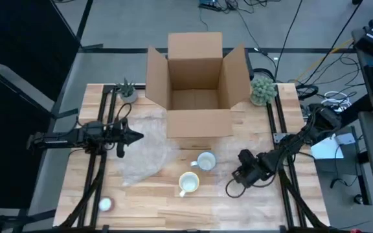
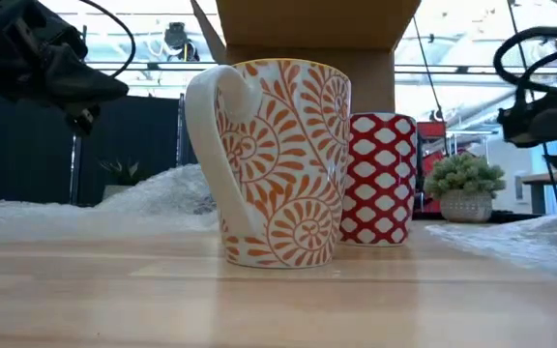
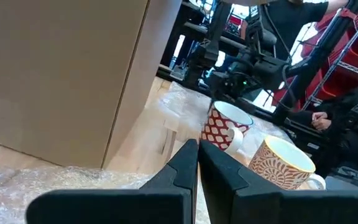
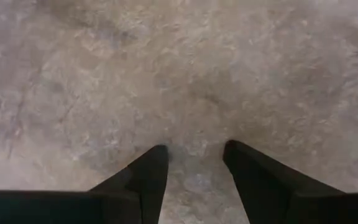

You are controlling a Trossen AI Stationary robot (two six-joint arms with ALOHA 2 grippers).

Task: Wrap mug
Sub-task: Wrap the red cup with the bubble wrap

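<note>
Right pincer (image 1: 230,189) open over bubble wrap (image 4: 166,74), lower right; left pincer (image 1: 135,136) closed, idle. Advise pinching a wrap edge squarely before closing.

I find no legible text, label, brand, number or sign in any of the four views. The orange mug (image 2: 280,162) and the red mug (image 2: 381,179) carry patterns only, with no lettering. The cardboard box (image 1: 196,84) shows plain faces without print. The bench (image 1: 258,207) surface bears no markings that I can read. Equipment in the room beyond the left gripper's fingers (image 3: 185,165) is too indistinct to yield any characters.
</note>
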